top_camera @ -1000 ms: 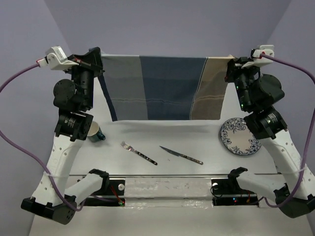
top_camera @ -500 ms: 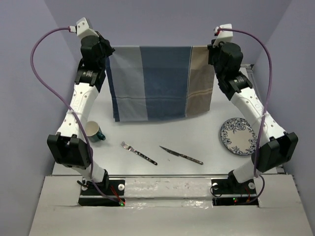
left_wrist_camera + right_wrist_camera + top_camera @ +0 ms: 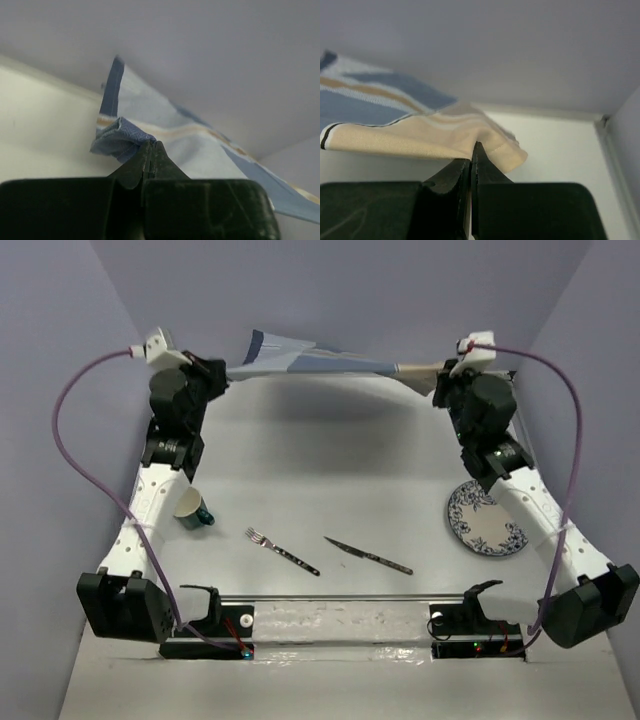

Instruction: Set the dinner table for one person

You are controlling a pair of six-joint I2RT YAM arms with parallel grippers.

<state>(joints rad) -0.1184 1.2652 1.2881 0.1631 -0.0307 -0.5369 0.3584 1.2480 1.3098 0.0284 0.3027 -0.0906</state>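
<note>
**Q:** What were the hands doing at this instant?

**A:** The left gripper [image 3: 151, 146] was pressed together on a bunched blue corner of the placemat [image 3: 320, 360]. The right gripper [image 3: 472, 149] was likewise closed, pinching the tan corner. Between them the cloth was stretched in the air near the far wall. It hung above the far part of the dinner table [image 3: 330, 470] and appeared not to touch it.

**Q:** And the rest of the setting?

**A:** It lay loose on the white tabletop. A cup [image 3: 193, 508], apparently upright, was at the left. A fork [image 3: 283, 551] and a knife [image 3: 368, 556] lay near each other toward the near edge. A patterned plate [image 3: 487, 520] sat at the right.

**Q:** How far along was the task?

**A:** Early, in my judgement. The mat had not yet been laid flat. Plate, cutlery and cup were all yet to be arranged on and around it.
</note>
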